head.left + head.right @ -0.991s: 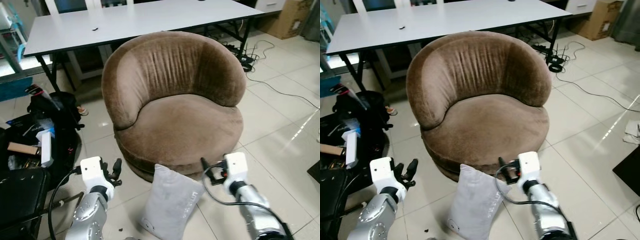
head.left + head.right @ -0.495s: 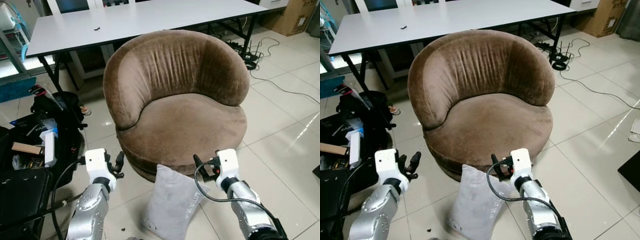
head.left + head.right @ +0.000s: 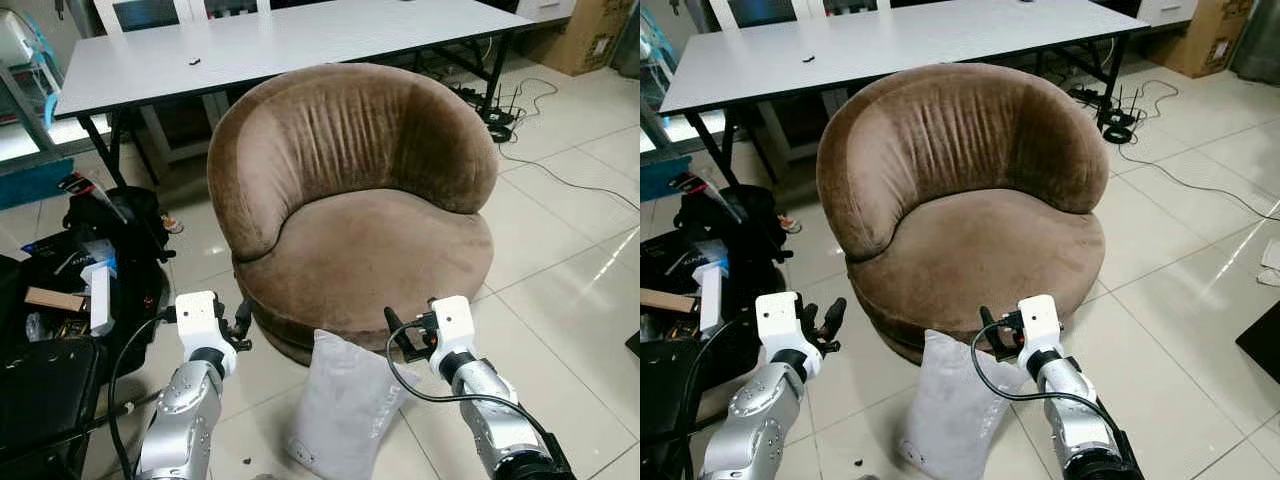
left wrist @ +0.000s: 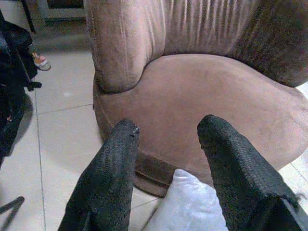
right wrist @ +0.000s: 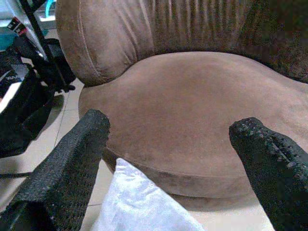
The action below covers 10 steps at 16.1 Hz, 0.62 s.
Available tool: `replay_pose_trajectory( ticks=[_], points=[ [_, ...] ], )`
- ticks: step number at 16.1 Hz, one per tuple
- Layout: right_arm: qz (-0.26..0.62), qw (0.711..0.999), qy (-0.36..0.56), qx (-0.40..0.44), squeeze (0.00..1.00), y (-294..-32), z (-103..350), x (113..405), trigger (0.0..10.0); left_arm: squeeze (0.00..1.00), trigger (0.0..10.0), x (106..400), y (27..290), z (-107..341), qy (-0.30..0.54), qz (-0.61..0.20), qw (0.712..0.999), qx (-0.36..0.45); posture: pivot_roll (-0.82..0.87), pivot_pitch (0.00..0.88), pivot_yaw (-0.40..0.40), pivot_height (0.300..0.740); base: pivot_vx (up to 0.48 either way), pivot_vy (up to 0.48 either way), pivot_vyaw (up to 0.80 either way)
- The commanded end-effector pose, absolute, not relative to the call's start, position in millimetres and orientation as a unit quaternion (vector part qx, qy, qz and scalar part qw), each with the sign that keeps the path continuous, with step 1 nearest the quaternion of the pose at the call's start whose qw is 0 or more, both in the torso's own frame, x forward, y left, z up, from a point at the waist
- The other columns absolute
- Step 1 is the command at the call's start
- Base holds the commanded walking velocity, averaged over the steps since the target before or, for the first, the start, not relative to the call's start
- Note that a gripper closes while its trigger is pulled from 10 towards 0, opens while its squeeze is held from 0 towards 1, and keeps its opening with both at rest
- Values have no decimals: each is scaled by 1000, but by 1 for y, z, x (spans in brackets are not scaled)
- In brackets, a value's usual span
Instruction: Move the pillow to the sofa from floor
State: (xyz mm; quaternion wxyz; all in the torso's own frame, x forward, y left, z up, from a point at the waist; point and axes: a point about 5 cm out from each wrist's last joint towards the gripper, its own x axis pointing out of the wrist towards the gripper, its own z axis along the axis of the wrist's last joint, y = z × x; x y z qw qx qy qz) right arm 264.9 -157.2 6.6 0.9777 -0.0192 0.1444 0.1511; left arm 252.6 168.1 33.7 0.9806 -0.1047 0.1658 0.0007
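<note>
Pillow (image 3: 345,410) stood upright on the floor at lower centre, leaning on the sofa (image 3: 360,230) base; the wide-open right tool (image 3: 403,335) sat nearest its top corner, the open left tool (image 3: 240,325) farther off

Room: white table (image 3: 280,45) standing behind; glossy tiled floor (image 3: 560,270) reflecting light; cables (image 3: 540,170) trailing; cardboard box (image 3: 585,35) sitting far right.
</note>
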Motion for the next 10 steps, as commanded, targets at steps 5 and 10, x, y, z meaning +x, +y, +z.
replay_pose_trajectory(
  ticks=[5,10],
  points=[
    [157,977,139,-26,0,-155,8,266,10000,0,10000,256,167,34,167,-1,981,-93,-133,0,102,640,0,0,0],
    [158,977,140,-34,0,-155,9,267,10000,0,10000,259,165,32,175,-2,979,-101,-143,0,103,580,0,0,0]
  ],
)
